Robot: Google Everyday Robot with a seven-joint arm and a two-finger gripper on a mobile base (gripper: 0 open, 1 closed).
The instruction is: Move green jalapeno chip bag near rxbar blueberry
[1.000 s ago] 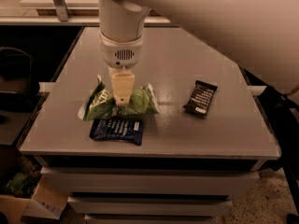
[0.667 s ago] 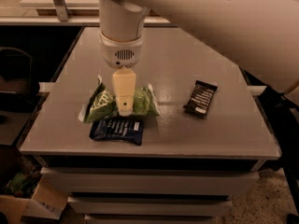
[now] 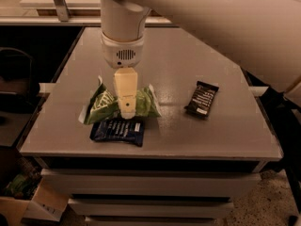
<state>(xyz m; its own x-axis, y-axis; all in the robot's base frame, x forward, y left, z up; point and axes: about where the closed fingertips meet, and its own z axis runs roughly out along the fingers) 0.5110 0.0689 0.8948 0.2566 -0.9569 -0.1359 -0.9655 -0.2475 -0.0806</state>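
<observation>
The pale yellow two-finger gripper (image 3: 126,108) points straight down from the white cylindrical wrist (image 3: 123,27), its tip at the middle of the crinkly light-green jalapeno chip bag (image 3: 104,105). Whether it grips the bag cannot be told. The bag lies on the grey table top (image 3: 188,55), long axis left to right, its centre hidden by the gripper. The flat navy-blue rxbar blueberry wrapper (image 3: 117,131) lies against its near edge, parallel. A smaller black bar wrapper (image 3: 201,99) sits well apart.

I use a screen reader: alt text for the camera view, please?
A robot gripper is down at a green chip bag on a table, a dark blue bar just in front of it. A black bar lies apart to the right.
</observation>
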